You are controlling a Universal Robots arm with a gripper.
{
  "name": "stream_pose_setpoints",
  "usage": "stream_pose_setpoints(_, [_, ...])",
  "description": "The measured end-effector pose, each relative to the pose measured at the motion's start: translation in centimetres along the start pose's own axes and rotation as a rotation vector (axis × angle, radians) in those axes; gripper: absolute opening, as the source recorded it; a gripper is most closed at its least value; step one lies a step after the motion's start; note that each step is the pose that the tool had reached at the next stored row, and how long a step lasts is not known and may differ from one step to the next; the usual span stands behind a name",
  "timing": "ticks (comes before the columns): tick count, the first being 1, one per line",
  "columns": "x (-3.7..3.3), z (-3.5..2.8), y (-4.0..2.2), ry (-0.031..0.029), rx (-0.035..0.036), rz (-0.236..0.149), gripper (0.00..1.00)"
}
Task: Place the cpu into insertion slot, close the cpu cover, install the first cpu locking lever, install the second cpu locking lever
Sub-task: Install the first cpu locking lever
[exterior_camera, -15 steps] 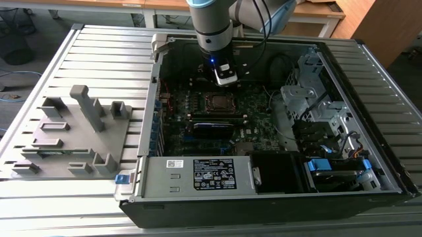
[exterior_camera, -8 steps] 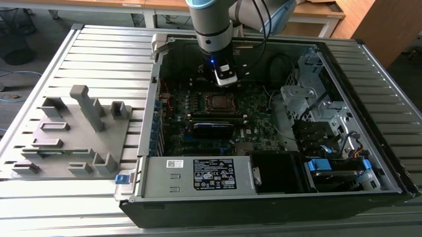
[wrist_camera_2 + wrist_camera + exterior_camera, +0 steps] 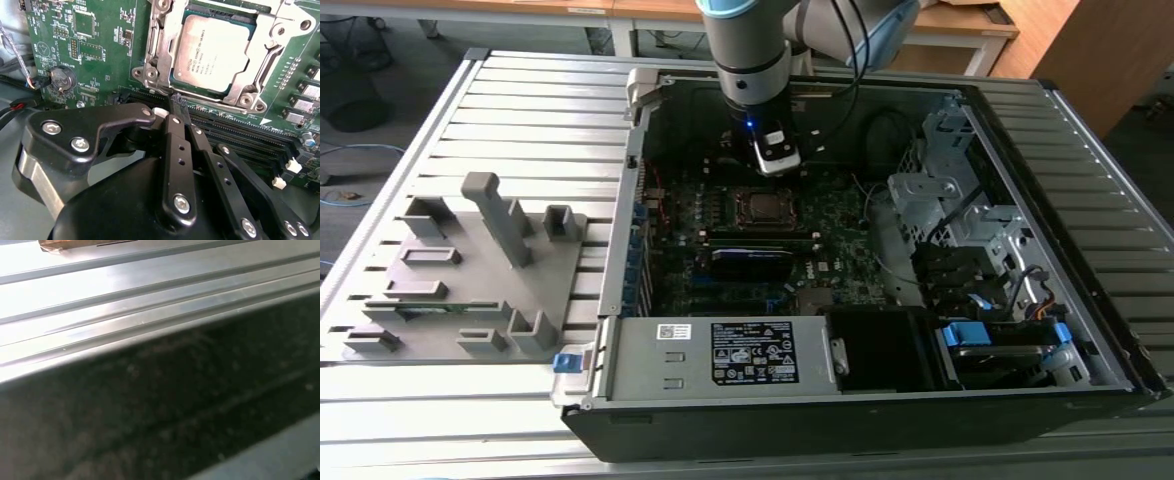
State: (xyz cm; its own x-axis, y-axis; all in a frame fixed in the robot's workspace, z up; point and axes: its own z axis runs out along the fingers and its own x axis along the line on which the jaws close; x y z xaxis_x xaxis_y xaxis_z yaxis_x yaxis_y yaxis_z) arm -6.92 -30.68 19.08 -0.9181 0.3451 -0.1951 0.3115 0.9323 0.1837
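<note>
cpu (image 3: 210, 52) sits seated in the insertion slot (image 3: 192, 82) on the green board (image 3: 100, 65), its dull metal top showing through the square window of the cpu cover (image 3: 270, 45), which lies flat down over it. in the exterior view the same socket (image 3: 762, 205) shows as a small square with a silver rim, near the middle of the open computer case (image 3: 854, 400). the case lies on a ribbed metal counter (image 3: 520, 120), and a grey fixture block (image 3: 467, 270) with upright posts stands on the counter to the exterior view's left of the case.

the arm reaches down into the case, with its hand (image 3: 778, 160) hovering just beside the socket's far edge in the exterior view. in the second wrist view the hand (image 3: 178, 102) has its black fingers (image 3: 176, 145) drawn together, closed on nothing, with the tips over the long black memory slots (image 3: 250, 130) just beside the socket's frame. a round coin cell (image 3: 61, 78) sits on the board, well apart from the socket.
</note>
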Motion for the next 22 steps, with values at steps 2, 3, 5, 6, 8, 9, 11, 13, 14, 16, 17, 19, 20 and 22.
stream_pose_setpoints(2, [-0.02,-0.1,0.04,0.0015,-0.0052,0.001,0.11])
stream_pose_setpoints(3, [-0.04,-0.21,0.04,0.0023,-0.0062,0.002,0.11])
stream_pose_setpoints(5, [-0.09,-0.46,0.08,0.0026,-0.0071,0.002,0.11])
stream_pose_setpoints(6, [-0.11,-0.59,0.1,0.0027,-0.0069,0.002,0.11])
stream_pose_setpoints(8, [-0.15,-0.67,0.1,0.0029,-0.0071,0.002,0.11])
stream_pose_setpoints(9, [-0.18,-0.67,0.05,0.0027,-0.0072,0.002,0.11])
stream_pose_setpoints(11, [-0.31,-0.67,-0.09,0.0028,-0.007,0.002,0.11])
stream_pose_setpoints(13, [-0.47,-0.67,-0.23,0.0028,-0.007,0.002,0.11])
stream_pose_setpoints(14, [-0.58,-0.66,-0.28,0.0028,-0.007,0.002,0.11])
stream_pose_setpoints(16, [-0.67,-0.63,-0.3,0.0028,-0.0071,0.002,0.11])
stream_pose_setpoints(17, [-0.69,-0.63,-0.3,0.0028,-0.007,0.002,0.11])
stream_pose_setpoints(19, [-0.7,-0.61,-0.33,0.0028,-0.007,0.002,0.11])
stream_pose_setpoints(20, [-0.7,-0.59,-0.34,0.0028,-0.0069,0.002,0.11])
stream_pose_setpoints(22, [-0.69,-0.51,-0.36,0.0028,-0.007,0.002,0.11])
